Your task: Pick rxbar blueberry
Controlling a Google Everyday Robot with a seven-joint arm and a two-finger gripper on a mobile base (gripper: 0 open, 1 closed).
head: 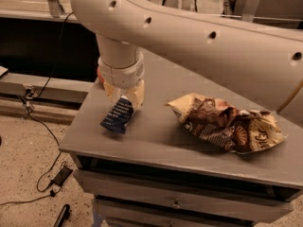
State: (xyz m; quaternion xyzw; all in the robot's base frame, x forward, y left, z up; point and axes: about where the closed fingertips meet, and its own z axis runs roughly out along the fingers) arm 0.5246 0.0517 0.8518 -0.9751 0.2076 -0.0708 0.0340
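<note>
The navy-wrapped rxbar blueberry (117, 117) is held tilted, its upper end pinched in the gripper (124, 96), its lower end seemingly just off the table (156, 143).

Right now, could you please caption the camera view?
End effector grips the tilted rxbar blueberry over the table, chip bag nearby.
</note>
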